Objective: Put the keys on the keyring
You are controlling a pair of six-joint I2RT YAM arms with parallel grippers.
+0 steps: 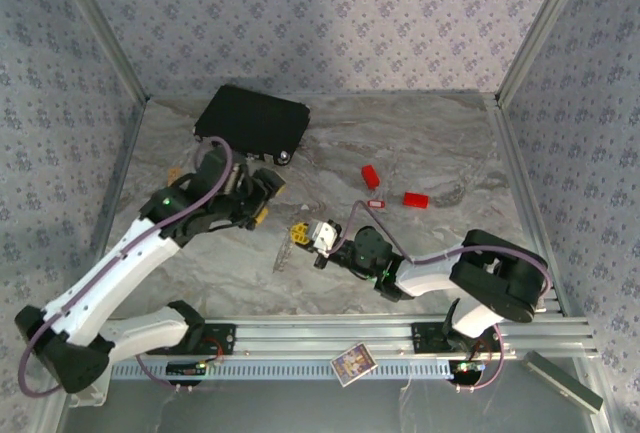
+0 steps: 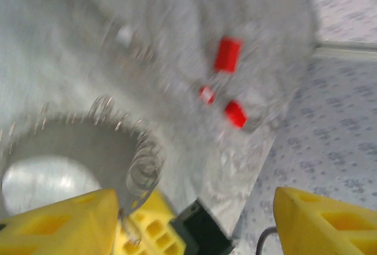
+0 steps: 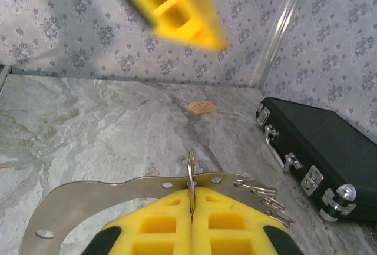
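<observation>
- Currently, the black case (image 1: 250, 120) lies near the far left corner of the tabletop (image 1: 440, 143).
- My left pincer (image 1: 268, 201) (image 2: 195, 208) hangs just on the near side of the case, left of the tabletop's middle. Its yellow fingers (image 2: 65, 225) stand wide apart and grip nothing.
- The keyring (image 1: 282, 255) (image 3: 88, 193), a grey band carrying thin wire rings, is near the tabletop's middle, toward the near edge. It is held clear of the surface.
- My right pincer (image 1: 297, 236) (image 3: 191, 208) is fully closed. Its pads pinch one thin ring of the keyring edge-on.
- The red key (image 1: 376, 203) (image 2: 207, 94), with its white part, lies right of the middle, well apart from both pincers.
- Two red blocks (image 1: 370, 175) flank the key, one toward the far edge, one toward the right edge.
</observation>
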